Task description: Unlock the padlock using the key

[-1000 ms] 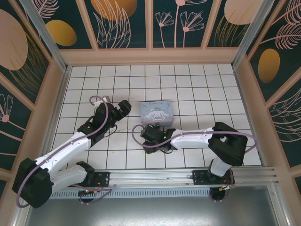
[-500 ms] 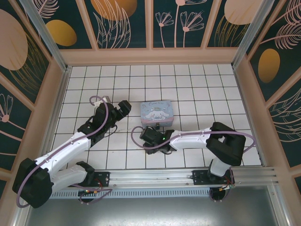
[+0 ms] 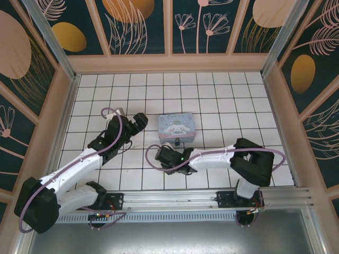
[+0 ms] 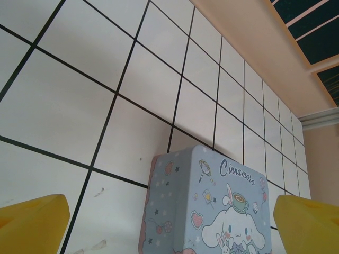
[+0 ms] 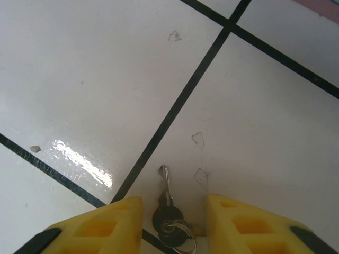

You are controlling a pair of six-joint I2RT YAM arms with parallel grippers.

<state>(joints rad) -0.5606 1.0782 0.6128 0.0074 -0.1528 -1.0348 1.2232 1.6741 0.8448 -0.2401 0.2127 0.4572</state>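
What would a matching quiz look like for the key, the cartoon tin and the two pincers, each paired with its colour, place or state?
Things:
1. key
2. tin
3. left pincer
4. right pincer

Descriptions:
A. pale blue, cartoon print
B. wide open, facing the tin
C. flat on a white tile
D. yellow fingers either side of the key

Pairs: 1-C, 2-A, 3-B, 4-D

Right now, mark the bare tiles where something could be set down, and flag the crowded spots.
Bare tiles: the wide band between the tin and the back wall, and the stretch from the tin to the right wall. Crowded: on the tin's near side, where the right gripper straddles the key, and left of it, where the left gripper hangs open.
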